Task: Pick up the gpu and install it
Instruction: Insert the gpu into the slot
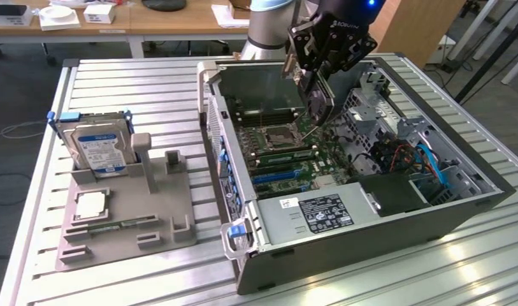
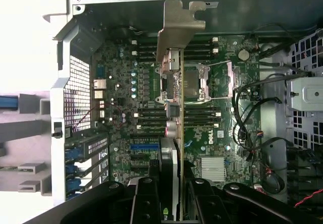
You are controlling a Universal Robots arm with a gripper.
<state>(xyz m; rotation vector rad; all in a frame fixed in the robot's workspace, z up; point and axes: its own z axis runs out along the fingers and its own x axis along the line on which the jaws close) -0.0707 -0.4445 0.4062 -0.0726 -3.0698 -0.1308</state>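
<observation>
The gpu [image 1: 315,105], a thin dark card with a metal bracket, hangs edge-down over the open computer case [image 1: 360,255], well above the motherboard [image 1: 280,150]. My gripper [image 1: 320,64] is shut on its upper part. In the wrist view the gpu [image 2: 174,128] runs edge-on away from my gripper [image 2: 173,186]. Its metal bracket [image 2: 179,27] reaches toward the case wall. It hovers over the CPU socket [image 2: 194,82] and memory slots. The black fingers [image 2: 146,201] clamp the card from both sides.
A grey fixture [image 1: 127,210] on the exterior view's left holds a silver hard drive [image 1: 97,148], a chip [image 1: 90,205] and a memory stick [image 1: 116,224]. Inside the case are blue expansion slots [image 1: 280,176], a power supply [image 1: 327,213] and cable bundles [image 1: 411,159].
</observation>
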